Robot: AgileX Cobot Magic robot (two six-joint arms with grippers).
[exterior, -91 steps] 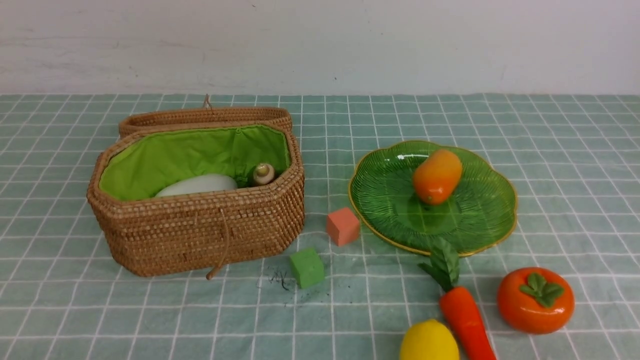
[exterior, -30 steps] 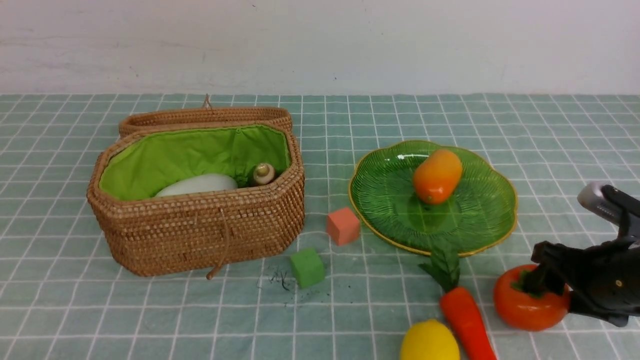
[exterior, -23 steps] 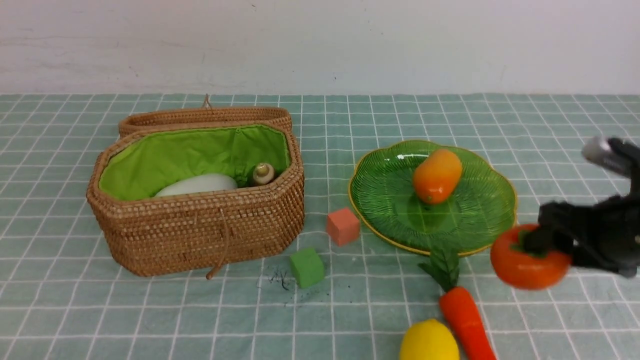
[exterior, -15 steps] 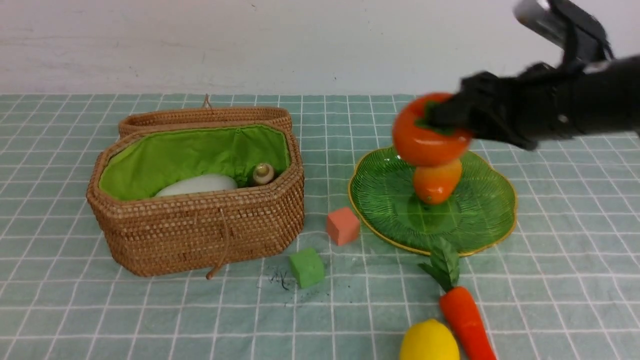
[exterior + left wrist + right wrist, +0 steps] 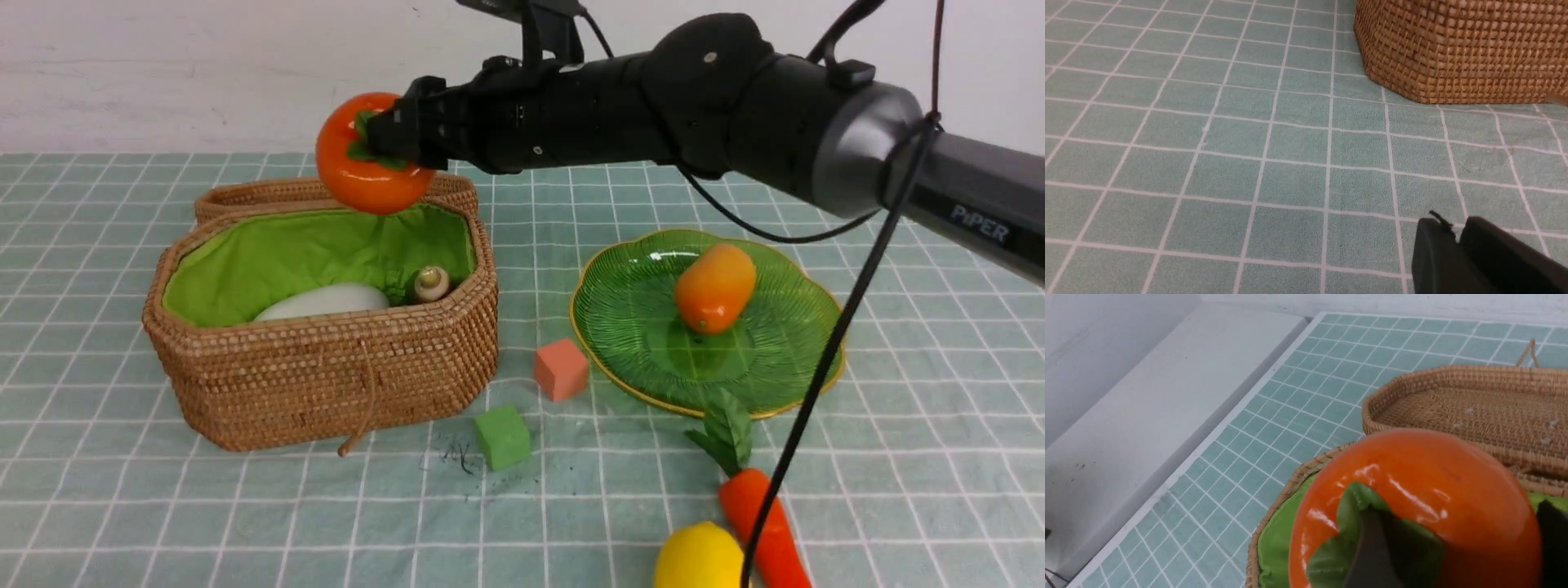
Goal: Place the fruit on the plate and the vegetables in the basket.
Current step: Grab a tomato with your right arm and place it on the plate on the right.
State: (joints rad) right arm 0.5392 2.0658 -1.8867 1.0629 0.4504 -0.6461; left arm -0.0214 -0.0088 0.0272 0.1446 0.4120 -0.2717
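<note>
Teal white-grid tablecloth, plain white wall behind. Right jaws grasp the round glossy orange persimmon above the green-lined brown wicker basket. Left jaws clenched, empty, low over the cloth.

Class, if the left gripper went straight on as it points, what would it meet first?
Probably the woven wall of the basket; the shut left gripper aims across the tablecloth toward it, though its tilt is unclear.

Black right hand, grey collar, PiPER lettering

White wall behind teal checked tablecloth
</note>
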